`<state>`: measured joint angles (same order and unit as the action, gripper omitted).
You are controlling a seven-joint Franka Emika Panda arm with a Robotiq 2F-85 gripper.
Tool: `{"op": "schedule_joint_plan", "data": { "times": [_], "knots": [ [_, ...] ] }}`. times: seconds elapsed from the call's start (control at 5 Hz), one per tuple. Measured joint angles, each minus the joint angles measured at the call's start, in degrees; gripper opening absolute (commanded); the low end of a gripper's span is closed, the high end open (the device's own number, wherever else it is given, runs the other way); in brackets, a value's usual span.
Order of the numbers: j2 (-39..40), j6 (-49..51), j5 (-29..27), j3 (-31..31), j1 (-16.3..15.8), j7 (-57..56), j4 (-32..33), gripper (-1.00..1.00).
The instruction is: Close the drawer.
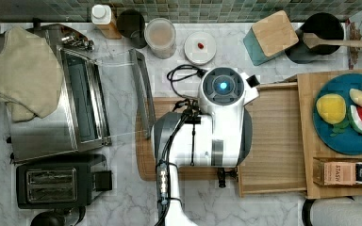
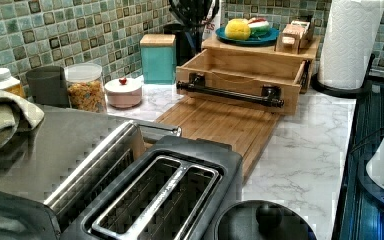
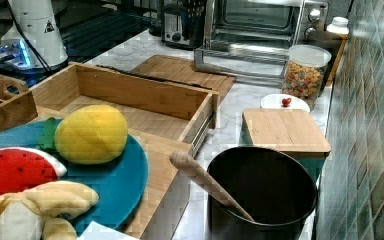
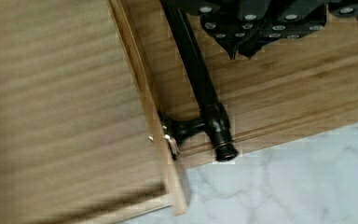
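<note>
The drawer (image 1: 273,141) is a shallow light-wood tray pulled far out of the wooden box stand (image 1: 311,188), toward the top view's left. Its black bar handle (image 2: 230,93) runs along the front wall (image 2: 237,80), over the bamboo cutting board (image 2: 220,125). The inside of the drawer (image 3: 130,117) holds nothing. My white arm (image 1: 221,117) hangs above the drawer's front and covers the handle in the top view. In the wrist view my gripper (image 4: 243,49) is shut on nothing, its fingertips above the cutting board (image 4: 298,88) just beside the handle (image 4: 200,79).
A toaster oven with its glass door (image 1: 141,94) folded down stands at the top view's left, a black toaster (image 1: 59,186) in front of it. A teal plate of toy food (image 1: 344,136) sits on the stand. Jars, a teal box (image 2: 158,57) and a paper-towel roll (image 2: 352,40) line the counter.
</note>
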<state>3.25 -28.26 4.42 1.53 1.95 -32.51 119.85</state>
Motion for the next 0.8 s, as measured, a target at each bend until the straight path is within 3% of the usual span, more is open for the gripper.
{"op": "schedule_joint_plan", "data": {
  "times": [0.2, 0.6, 0.8],
  "knots": [
    [-1.1, -2.8, -0.4, -0.3, -0.1, -7.7, 4.9, -1.0],
    [-6.5, -13.5, -3.5, -0.8, -0.1, -9.0, 16.9, -1.0],
    [-6.4, -15.3, -5.1, -1.4, -0.1, -10.7, 18.5, -1.0]
  ]
}}
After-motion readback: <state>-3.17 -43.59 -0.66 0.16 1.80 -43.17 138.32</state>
